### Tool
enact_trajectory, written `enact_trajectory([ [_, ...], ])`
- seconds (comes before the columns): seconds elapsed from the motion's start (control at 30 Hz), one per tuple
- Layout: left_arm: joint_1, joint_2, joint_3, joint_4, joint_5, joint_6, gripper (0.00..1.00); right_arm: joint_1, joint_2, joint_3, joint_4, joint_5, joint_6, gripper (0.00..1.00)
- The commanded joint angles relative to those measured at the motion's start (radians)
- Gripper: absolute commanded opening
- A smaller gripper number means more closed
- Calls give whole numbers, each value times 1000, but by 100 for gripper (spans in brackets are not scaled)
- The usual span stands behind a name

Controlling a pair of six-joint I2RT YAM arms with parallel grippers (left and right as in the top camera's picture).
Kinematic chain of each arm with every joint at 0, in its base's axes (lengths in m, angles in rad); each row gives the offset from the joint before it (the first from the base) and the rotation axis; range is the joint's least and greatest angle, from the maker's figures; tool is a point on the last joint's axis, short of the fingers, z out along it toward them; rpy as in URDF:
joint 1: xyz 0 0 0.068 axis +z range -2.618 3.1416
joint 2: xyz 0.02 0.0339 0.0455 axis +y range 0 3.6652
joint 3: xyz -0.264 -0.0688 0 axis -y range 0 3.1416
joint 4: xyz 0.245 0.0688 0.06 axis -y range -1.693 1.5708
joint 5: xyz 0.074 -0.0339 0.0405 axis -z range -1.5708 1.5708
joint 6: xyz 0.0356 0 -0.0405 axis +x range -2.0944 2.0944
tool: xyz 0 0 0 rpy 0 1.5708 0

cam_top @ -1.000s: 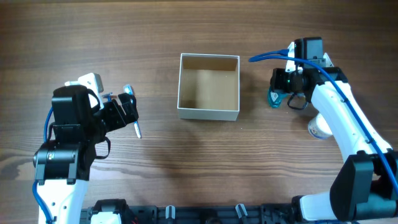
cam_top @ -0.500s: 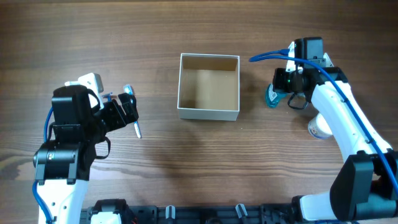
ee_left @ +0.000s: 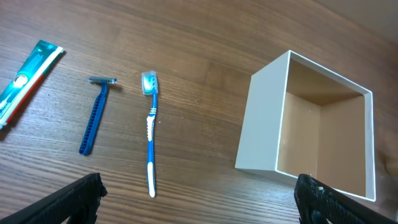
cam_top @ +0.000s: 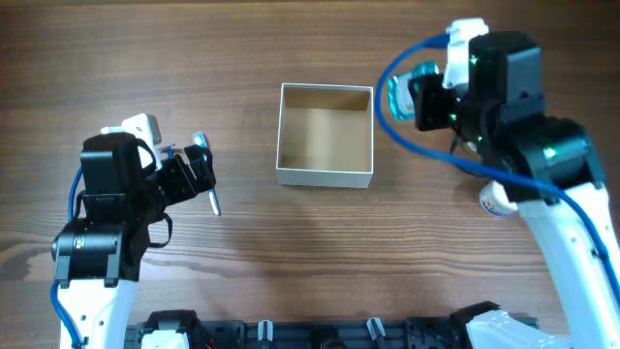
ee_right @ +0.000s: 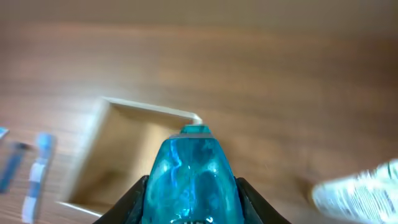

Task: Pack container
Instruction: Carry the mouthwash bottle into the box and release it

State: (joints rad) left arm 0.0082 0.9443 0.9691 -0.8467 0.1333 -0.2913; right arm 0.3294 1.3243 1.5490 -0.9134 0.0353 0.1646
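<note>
Lift-off is the change: the right end effector (cam_top: 428, 99), which a second ago sat low just right of the box, now stands raised by the box's far right corner, clenched on a translucent teal-blue plastic bottle (ee_right: 193, 171); the wrist view looks down past the bottle onto the box's open top. The square, shallow white cardboard box (cam_top: 325, 177) with its tan inside has not moved from the middle of the wooden surface (cam_top: 291, 271) and looks empty. The left end effector (cam_top: 199, 174) has stayed put, fingers spread on nothing; a blue-and-white toothbrush (ee_left: 150, 137), blue razor (ee_left: 93, 124) and toothpaste tube (ee_left: 25, 78) lie beyond it. Packing has likely only begun; carrying the bottle over the rim and releasing it seems next.
</note>
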Motion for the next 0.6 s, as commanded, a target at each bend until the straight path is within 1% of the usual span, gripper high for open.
enact_trajectory([
  [0.0,-5,2,20,0,19,-5,100,125,66,104,2,89,106,4],
  [0.13,-5,2,20,0,19,-5,100,229,220,116,83,135,219,4],
  [0.27,-5,2,20,0,19,-5,100,293,385,116,149,198,278,4],
  [0.43,-5,2,20,1,19,-5,100,308,524,115,216,192,356,4],
  [0.57,-5,2,20,1,19,-5,100,308,602,115,277,193,361,4],
])
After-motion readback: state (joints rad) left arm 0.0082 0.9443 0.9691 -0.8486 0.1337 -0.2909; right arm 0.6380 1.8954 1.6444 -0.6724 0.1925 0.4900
